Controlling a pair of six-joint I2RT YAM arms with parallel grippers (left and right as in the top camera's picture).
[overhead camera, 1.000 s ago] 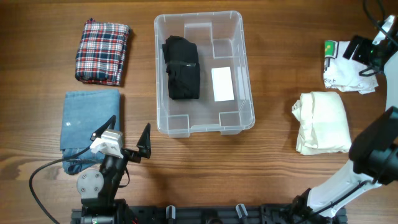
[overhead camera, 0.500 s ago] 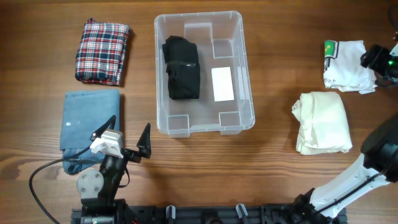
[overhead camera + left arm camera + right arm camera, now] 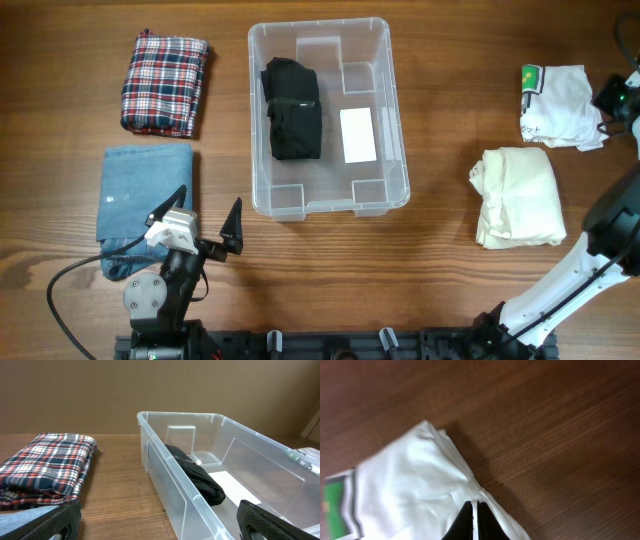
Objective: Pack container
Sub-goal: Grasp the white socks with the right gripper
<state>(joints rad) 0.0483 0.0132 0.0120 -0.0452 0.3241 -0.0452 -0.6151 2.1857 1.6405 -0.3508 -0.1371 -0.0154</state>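
I log: clear rectangular plastic container (image 3: pixel 318 24), upper centre, overhead. Folded black garment (image 3: pixel 293 110) inside (left half). Folded white cloth (image 3: pixel 405 490), right edge. Left gripper (image 3: pixel 210 198), lower left, spread wide. Right gripper (image 3: pixel 474 509) clenched over the white cloth.

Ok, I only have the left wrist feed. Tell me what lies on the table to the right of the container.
Observer: Two folded pieces lie right of the container: a cream cloth and, beyond it, a white cloth with a green patch.
Operator: Give me the right gripper's position.
Observer: The right gripper is at the white cloth's right edge, jaws almost together over the fabric. I cannot tell whether it pinches any.
Operator: Now report anything on my side that I am missing.
Observer: A folded blue cloth lies on the near side of the plaid cloth, partly under your arm.
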